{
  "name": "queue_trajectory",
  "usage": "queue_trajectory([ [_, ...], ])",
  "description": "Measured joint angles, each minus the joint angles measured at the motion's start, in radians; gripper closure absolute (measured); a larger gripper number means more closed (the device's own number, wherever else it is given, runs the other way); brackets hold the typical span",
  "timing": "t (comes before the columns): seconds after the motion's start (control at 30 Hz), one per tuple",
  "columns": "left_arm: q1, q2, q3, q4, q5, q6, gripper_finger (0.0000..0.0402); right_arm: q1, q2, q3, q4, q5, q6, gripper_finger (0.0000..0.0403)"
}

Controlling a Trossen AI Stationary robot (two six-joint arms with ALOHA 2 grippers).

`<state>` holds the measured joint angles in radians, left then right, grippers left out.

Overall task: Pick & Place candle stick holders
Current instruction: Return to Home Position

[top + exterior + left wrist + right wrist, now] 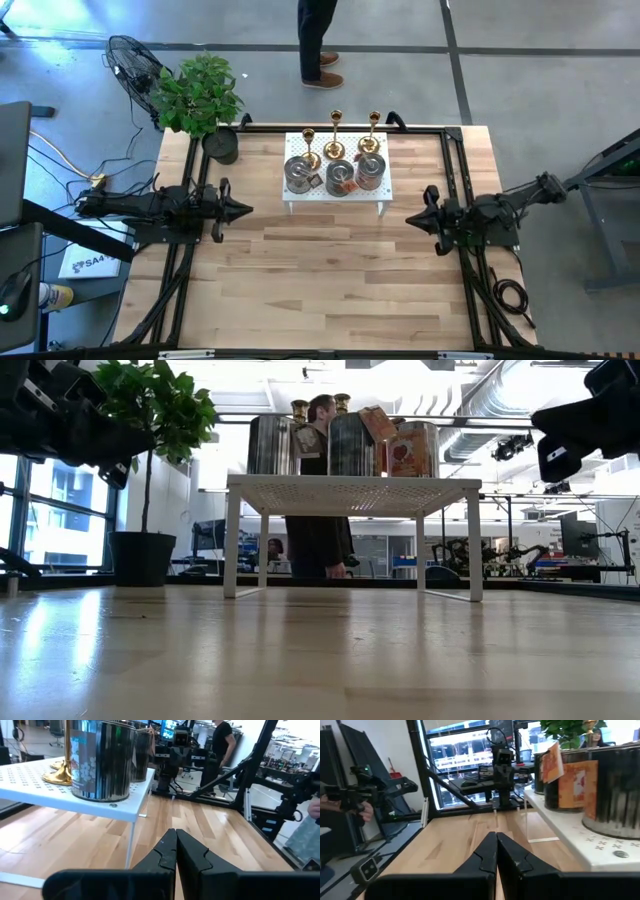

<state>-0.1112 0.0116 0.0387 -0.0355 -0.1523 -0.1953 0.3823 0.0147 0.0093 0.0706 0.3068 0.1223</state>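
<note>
Three gold brass candle stick holders (336,135) stand in a row at the far side of a white perforated stand (297,197), each on its round base. Three squat silver-grey cylinders (339,177) stand on their flat bottoms in front of them. My left gripper (246,210) is shut and empty above the table, left of the stand. My right gripper (410,219) is shut and empty, right of the stand. In the left wrist view two cylinders (102,760) and a brass base (59,774) show on the stand.
A black plant pot (221,145) with a leafy plant stands at the table's far left corner. A black frame (452,140) runs along the table's far and side edges. A person (318,40) stands beyond the far edge. Bare wood (330,280) lies in front of the stand.
</note>
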Motion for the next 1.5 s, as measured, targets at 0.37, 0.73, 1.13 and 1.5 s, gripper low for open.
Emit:
queue_trajectory([
  [0.37,0.000,0.000,-0.001,0.003,-0.022,0.008,0.0401,-0.177,0.001,0.000,-0.029,-0.193,0.026,0.0403],
  [0.73,0.000,0.017,-0.001,0.003,-0.023,0.005,0.0401,-0.231,0.058,0.000,-0.025,-0.131,0.035,0.0402],
  [1.13,0.000,0.084,-0.001,0.009,-0.065,-0.049,0.0401,-0.232,0.072,0.000,-0.010,-0.122,0.035,0.0400],
  [1.5,0.000,0.084,-0.003,0.033,-0.047,-0.018,0.0402,-0.231,0.072,0.000,-0.003,-0.123,0.034,0.0395],
])
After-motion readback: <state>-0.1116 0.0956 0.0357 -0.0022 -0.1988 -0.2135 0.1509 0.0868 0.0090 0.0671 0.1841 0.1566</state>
